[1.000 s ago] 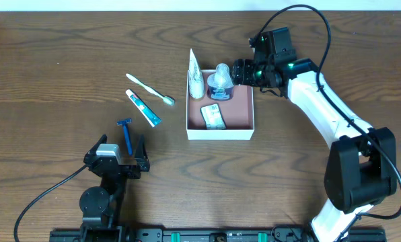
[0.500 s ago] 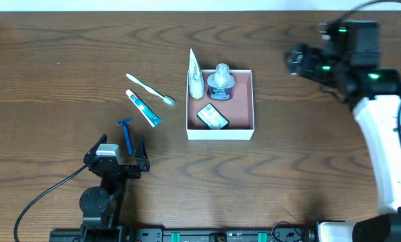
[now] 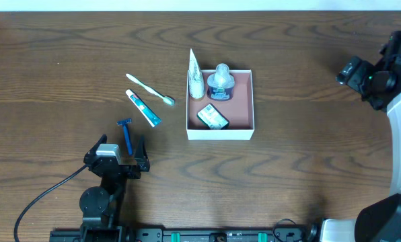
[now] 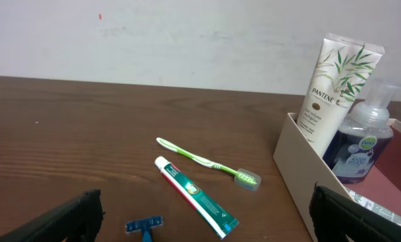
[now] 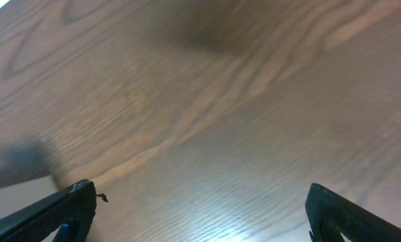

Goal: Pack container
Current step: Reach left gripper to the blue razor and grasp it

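Note:
The container point(image 3: 244, 132) is a shallow white box with a reddish-brown floor at the table's middle; its wall also shows in the left wrist view point(image 4: 301, 168). Inside stand a white Pantene tube point(image 3: 196, 77) and a blue soap pump bottle point(image 3: 221, 82), and a small packet point(image 3: 212, 117) lies flat. A green toothbrush point(image 3: 150, 89), a toothpaste tube point(image 3: 143, 107) and a blue razor point(image 3: 126, 133) lie on the table to its left. My left gripper point(image 3: 118, 161) is open and empty near the front edge, just below the razor. My right gripper point(image 3: 348, 70) is open and empty, far right of the container.
The dark wood table point(image 3: 308, 168) fills the view. A white wall runs behind its far edge point(image 4: 187, 40). A black cable point(image 3: 39, 198) trails from the left arm's base at the front left.
My right arm has pulled away from the soap bottle in the container and swung far to the right. The packet shifted slightly in the container. The left arm has not moved.

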